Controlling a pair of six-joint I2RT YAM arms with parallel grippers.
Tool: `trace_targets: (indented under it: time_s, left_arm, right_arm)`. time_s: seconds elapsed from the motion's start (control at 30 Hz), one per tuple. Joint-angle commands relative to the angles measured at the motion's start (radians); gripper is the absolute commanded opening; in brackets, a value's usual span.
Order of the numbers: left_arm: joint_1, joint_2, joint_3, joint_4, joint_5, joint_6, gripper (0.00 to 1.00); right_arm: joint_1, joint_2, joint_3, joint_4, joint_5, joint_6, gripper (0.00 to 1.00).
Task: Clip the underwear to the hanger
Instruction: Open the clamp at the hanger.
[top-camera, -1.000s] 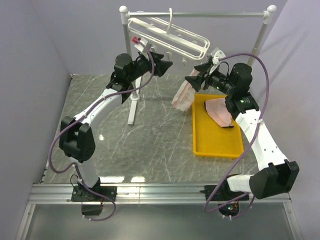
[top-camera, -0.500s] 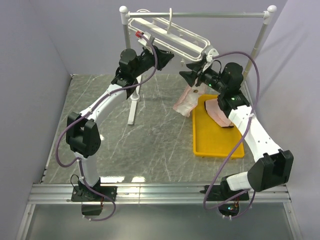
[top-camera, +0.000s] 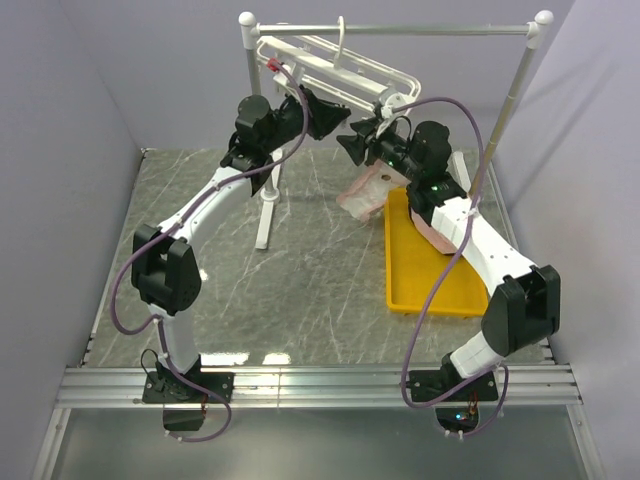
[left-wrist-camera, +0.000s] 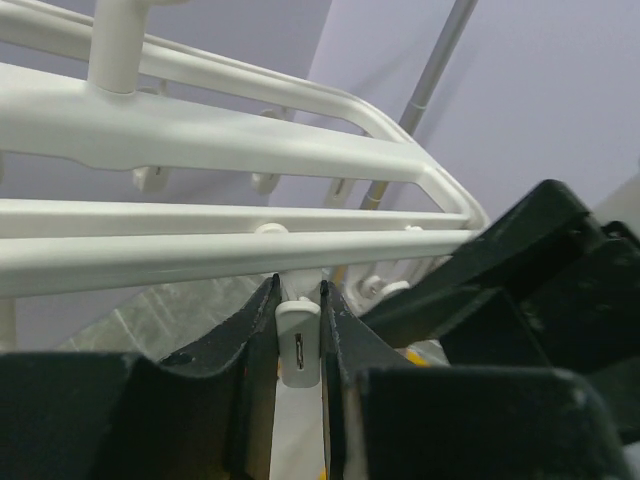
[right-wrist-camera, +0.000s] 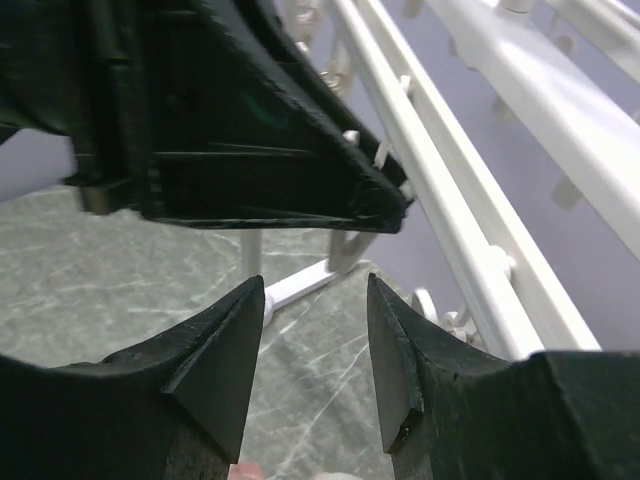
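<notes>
The white hanger (top-camera: 335, 72) hangs by its hook from the rail, and its bars fill the left wrist view (left-wrist-camera: 250, 150). My left gripper (top-camera: 340, 113) (left-wrist-camera: 298, 285) is shut on one small white clip (left-wrist-camera: 298, 342) under a bar. My right gripper (top-camera: 347, 148) (right-wrist-camera: 312, 300) sits just below and right of it, facing the left fingers (right-wrist-camera: 260, 130). Its tips stand apart, with a sliver of pink fabric (right-wrist-camera: 240, 470) deep between the jaws. A pale pink underwear (top-camera: 362, 192) hangs from the hanger. Another underwear (top-camera: 440, 228) with dark trim lies in the tray.
A yellow tray (top-camera: 432, 292) lies on the marble table at the right. The grey rail stand (top-camera: 400, 29) with white ball ends spans the back, and its left post and foot (top-camera: 265, 205) stand just behind my left arm. Purple walls close both sides.
My left gripper rose to the hanger and shut on a clip. My right gripper moved left toward it and narrowed its jaws. The hanger shifted slightly.
</notes>
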Motion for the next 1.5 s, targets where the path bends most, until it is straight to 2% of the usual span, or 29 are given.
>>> trace_targets:
  time_s: [0.0,0.1,0.37,0.47,0.6,0.73,0.83,1.13,1.33,1.47]
  left_arm:
    - [0.018,-0.016,0.026,0.072,0.068,-0.105,0.00]
    - [0.019,-0.022,0.018,0.049,0.025,-0.111,0.00]
    - [0.018,-0.028,-0.014,0.076,0.027,-0.137,0.02]
    - [0.018,-0.025,-0.040,0.147,0.077,-0.185,0.03]
    - [0.038,-0.005,-0.061,0.262,0.166,-0.280,0.01]
    - [0.048,0.022,-0.037,0.291,0.215,-0.326,0.00]
    - [0.045,0.012,-0.043,0.270,0.177,-0.318,0.00]
    - [0.024,-0.016,-0.011,0.070,-0.002,-0.239,0.00]
    - [0.001,-0.025,0.017,-0.023,-0.142,-0.263,0.03]
    - [-0.010,-0.016,0.049,-0.086,-0.182,-0.310,0.03]
  right_arm:
    - [0.004,0.022,0.074,0.075,0.067,0.003,0.53]
    - [0.006,0.019,0.064,0.100,0.104,0.008,0.52]
    - [0.007,0.025,0.084,0.097,0.038,0.027,0.51]
    - [0.007,0.034,0.094,0.107,0.027,0.035,0.49]
    - [0.007,0.042,0.104,0.095,0.010,0.021,0.47]
    - [0.006,0.039,0.104,0.086,-0.004,0.001,0.46]
    - [0.006,0.045,0.110,0.069,0.013,-0.026,0.45]
    - [0.035,0.045,0.107,0.055,0.094,-0.138,0.43]
    - [0.066,0.045,0.094,0.054,0.137,-0.183,0.45]
    - [0.101,0.039,0.070,0.060,0.212,-0.317,0.45]
